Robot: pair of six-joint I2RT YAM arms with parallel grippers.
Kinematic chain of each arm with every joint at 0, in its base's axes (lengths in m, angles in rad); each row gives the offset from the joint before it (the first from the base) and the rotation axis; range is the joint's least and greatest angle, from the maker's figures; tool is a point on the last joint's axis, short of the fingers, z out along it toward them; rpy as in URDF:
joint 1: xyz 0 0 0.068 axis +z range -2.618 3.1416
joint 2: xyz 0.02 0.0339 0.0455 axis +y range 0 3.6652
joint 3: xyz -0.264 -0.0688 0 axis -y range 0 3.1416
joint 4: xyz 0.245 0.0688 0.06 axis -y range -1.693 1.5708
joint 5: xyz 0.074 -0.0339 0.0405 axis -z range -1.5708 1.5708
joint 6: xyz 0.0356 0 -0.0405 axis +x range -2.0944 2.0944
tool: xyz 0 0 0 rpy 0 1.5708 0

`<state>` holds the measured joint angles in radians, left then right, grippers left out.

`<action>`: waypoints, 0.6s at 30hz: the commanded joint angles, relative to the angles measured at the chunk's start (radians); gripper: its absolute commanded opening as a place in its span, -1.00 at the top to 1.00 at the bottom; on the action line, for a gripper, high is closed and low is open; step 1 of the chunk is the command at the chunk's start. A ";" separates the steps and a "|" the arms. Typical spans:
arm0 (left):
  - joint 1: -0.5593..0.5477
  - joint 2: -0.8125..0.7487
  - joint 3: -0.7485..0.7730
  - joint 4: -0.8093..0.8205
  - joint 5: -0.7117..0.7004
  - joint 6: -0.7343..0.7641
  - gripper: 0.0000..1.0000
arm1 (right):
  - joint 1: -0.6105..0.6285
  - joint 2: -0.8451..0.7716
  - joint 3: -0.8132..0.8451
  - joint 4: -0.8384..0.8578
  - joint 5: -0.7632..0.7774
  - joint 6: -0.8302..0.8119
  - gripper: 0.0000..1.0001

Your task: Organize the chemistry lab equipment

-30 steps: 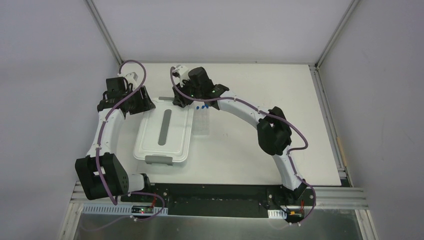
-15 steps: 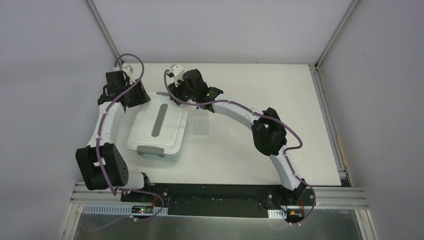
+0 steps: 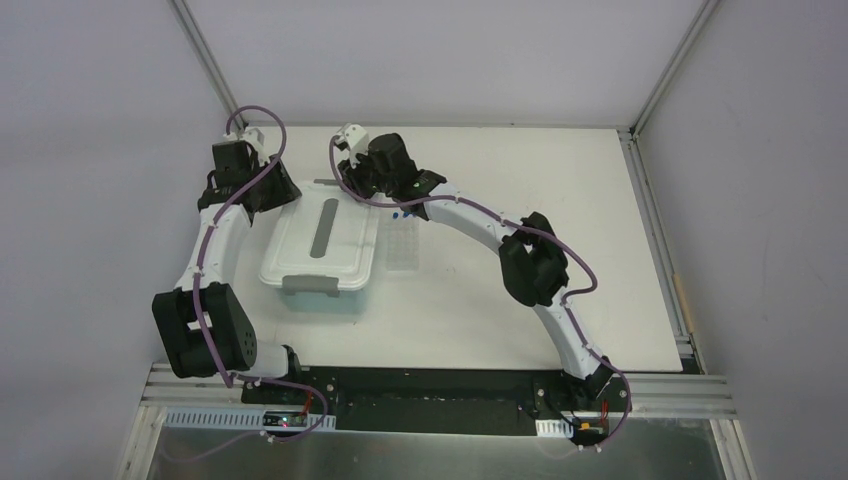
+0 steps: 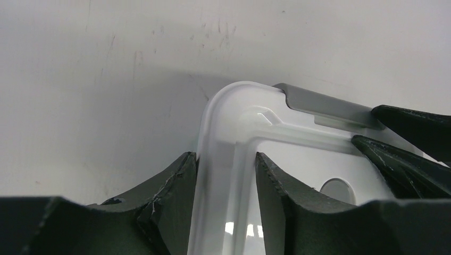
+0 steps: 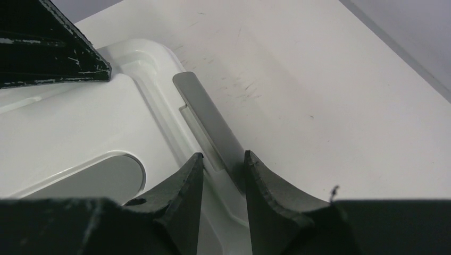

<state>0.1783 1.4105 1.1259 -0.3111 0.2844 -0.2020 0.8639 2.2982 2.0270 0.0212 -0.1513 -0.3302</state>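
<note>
- From the top view, a bin with a white lid (image 3: 345, 255) is seen left of centre on the table (image 3: 560, 180), with a grey handle strip (image 3: 323, 228) along the lid's middle.
- The left gripper (image 3: 275, 197) is placed at the lid's far left corner, and the right gripper (image 3: 352, 192) at its far edge.
- The clear tube rack (image 3: 403, 250) is found just beside the bin's right side, with the blue-capped tubes (image 3: 400, 214) at its far end, partly covered by the right arm.
- In the left wrist view, the lid's rim (image 4: 228, 122) is clamped between the left gripper's fingers (image 4: 170, 191), just short of the rounded corner. A grey latch (image 4: 324, 106) is seen beyond, with the right gripper's dark fingers (image 4: 404, 154) next to it.
- In the right wrist view, the grey latch and the lid's edge are straddled by the right gripper's narrowly parted fingers (image 5: 266, 196). Whether they are pressed tight cannot be told.
</note>
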 commanded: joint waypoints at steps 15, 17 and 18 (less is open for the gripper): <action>-0.021 -0.202 -0.147 -0.118 0.083 -0.098 -0.01 | 0.023 -0.100 -0.178 0.105 -0.029 -0.022 0.42; -0.020 -0.192 -0.148 -0.118 0.083 -0.097 0.00 | 0.031 -0.102 -0.185 0.109 -0.011 -0.025 0.41; -0.021 -0.179 -0.146 -0.118 0.082 -0.095 0.01 | 0.035 -0.098 -0.185 0.108 0.006 -0.026 0.41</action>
<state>0.1757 1.2346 0.9920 -0.3912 0.3279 -0.2775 0.8757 2.2307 1.8744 0.1921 -0.1783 -0.3492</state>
